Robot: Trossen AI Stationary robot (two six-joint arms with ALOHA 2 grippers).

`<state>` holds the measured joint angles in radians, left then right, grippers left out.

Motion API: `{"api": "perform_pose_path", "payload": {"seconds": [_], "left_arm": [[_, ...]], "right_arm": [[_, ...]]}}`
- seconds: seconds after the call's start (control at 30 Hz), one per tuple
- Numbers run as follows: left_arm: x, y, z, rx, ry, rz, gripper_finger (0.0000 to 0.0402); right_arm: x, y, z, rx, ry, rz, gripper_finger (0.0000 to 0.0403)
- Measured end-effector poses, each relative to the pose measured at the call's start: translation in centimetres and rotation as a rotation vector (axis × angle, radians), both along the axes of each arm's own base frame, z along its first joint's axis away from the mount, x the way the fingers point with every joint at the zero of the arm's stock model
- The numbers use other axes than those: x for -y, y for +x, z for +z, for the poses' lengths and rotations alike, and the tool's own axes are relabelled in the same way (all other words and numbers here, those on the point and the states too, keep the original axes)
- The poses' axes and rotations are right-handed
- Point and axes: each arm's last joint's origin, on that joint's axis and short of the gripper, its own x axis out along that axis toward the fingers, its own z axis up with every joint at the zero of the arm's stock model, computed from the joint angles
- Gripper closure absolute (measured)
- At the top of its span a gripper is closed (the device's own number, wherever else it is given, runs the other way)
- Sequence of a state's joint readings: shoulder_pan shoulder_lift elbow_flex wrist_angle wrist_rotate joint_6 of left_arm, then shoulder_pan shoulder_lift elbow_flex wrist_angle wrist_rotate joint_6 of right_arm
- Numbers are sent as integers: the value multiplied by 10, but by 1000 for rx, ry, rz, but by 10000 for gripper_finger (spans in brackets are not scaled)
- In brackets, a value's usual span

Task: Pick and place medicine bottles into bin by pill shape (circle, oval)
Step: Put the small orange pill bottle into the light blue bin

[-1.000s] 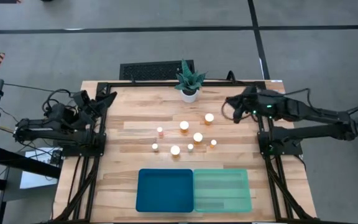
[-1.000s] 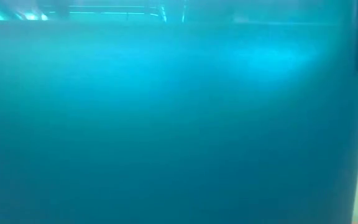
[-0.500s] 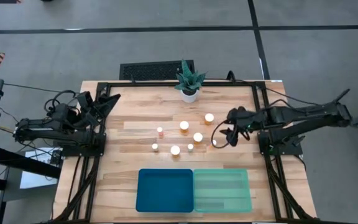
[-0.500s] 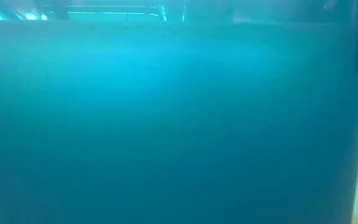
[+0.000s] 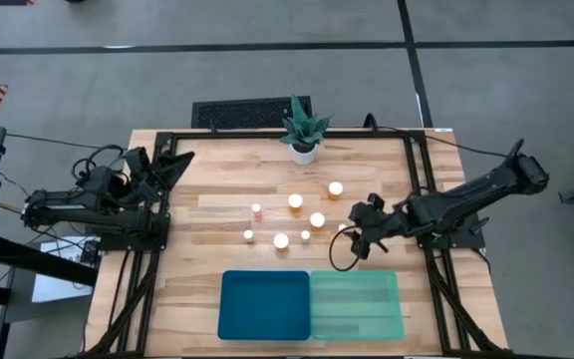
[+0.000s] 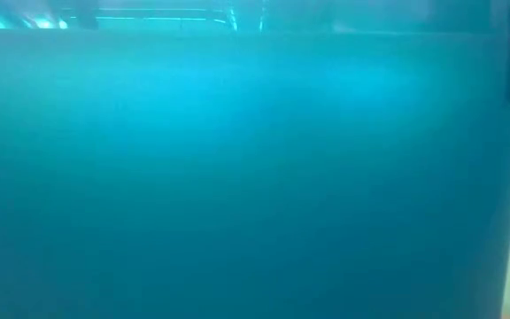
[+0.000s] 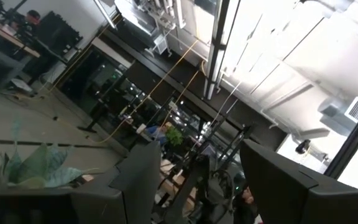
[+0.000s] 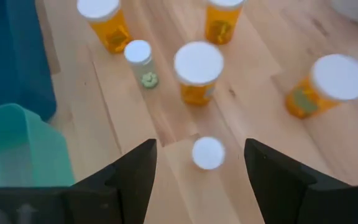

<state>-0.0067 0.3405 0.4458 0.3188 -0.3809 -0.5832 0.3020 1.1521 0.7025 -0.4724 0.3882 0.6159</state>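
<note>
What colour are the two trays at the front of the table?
One tray is dark blue, the other tray pale mint green; the high view shows them best.

High view: overhead, facing straight down, far enough to take in the whole table (image 5: 217, 189), both arms and the surrounding floor.

Low view: at table height, lens pressed against a blue tray (image 6: 237, 177) wall (blue fills nearly the whole frame; a strip of room shows along the top).

Left wrist view: tilted upward, off the table, towards ceiling lights and the room.

Right wrist view: close, angled down onto bottles (image 8: 198, 64) and wood.

Shared: bottles (image 5: 317, 219), both trays' edges (image 8: 17, 62) and tabletop appear in the high and right wrist views.
</note>
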Motion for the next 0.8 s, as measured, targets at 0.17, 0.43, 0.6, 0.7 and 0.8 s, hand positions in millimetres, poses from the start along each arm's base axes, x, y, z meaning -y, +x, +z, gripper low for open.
{"api": "perform_pose_path", "payload": {"seconds": [0.17, 0.43, 0.6, 0.7, 0.8], "left_arm": [[0, 1, -2, -26, -1, -1, 187], [0, 2, -4, -46, -2, -3, 187], [0, 2, -4, -45, -1, -5, 187], [0, 2, -4, -44, -3, -8, 187], [0, 2, -4, -43, -15, -15, 187]], "right_arm": [[0, -3, -19, 36, 13, -9, 152], [4, -8, -37, 79, -50, -46, 152], [8, -5, -35, 107, -70, -57, 152], [8, -1, -39, 99, -80, -58, 152], [7, 4, -47, 74, -88, -55, 152]]}}
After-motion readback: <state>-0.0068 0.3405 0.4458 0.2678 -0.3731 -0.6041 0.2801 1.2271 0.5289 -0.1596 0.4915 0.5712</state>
